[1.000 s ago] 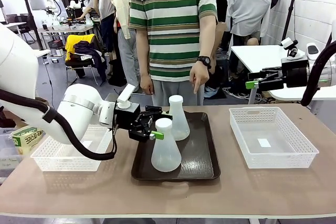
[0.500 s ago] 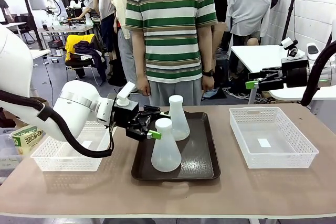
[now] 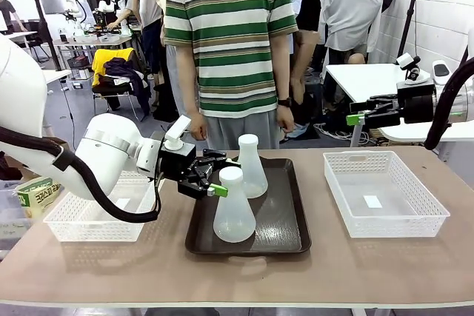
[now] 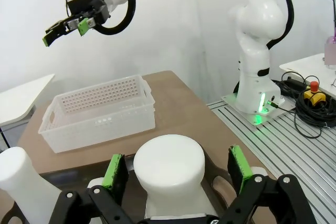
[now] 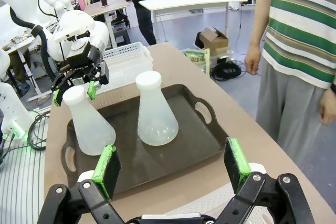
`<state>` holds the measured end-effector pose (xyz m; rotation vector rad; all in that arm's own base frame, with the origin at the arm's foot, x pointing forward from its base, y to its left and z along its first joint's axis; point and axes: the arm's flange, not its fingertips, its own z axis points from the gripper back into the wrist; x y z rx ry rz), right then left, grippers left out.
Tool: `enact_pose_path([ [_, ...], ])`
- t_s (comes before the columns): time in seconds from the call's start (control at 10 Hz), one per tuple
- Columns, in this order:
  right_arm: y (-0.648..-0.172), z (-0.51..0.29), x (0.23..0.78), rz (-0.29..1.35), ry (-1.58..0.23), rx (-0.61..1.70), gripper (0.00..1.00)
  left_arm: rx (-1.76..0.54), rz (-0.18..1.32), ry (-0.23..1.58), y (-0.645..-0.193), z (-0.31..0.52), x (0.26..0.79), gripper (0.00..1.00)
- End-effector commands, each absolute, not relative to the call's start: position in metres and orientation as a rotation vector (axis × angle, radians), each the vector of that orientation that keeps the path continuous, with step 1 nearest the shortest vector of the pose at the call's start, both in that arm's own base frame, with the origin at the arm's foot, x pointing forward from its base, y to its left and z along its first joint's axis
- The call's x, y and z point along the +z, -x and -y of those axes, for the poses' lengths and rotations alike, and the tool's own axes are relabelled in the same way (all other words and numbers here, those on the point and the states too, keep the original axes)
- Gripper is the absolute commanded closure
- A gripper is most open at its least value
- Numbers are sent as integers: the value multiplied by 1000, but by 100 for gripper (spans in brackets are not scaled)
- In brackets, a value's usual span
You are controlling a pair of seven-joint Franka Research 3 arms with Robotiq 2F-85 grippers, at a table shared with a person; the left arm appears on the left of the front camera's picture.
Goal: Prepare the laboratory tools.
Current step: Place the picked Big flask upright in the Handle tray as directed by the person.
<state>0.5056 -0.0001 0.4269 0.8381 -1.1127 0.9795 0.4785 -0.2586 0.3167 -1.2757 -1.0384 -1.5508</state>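
I see my left gripper (image 3: 220, 176) open, its green pads (image 4: 114, 171) straddling the neck of the near flask (image 3: 233, 206) without touching it. That flask stands at the tray's (image 3: 285, 231) near left corner; the second flask (image 3: 250, 169) stands just behind it, toward the tray's far edge. My right gripper (image 3: 355, 115) hangs open above the table's far right corner.

A dark brown tray (image 3: 285, 216) sits at the middle of the tan surface (image 3: 237, 279). A white mesh basket (image 3: 385, 192) stands to its right and another white basket (image 3: 89, 223) to its left, both a little apart from it. A person in a green-striped shirt (image 3: 229, 35) stands at the far side.
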Motion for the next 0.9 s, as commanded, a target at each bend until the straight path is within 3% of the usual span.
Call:
enact_pose_path([
  [0.0,-506,-1,428,1092,-831,972,0,-1556,1048,1281,-478,259,317,0],
  [0.8,-506,-1,428,1092,-831,972,0,-1556,1048,1281,-478,259,317,0],
])
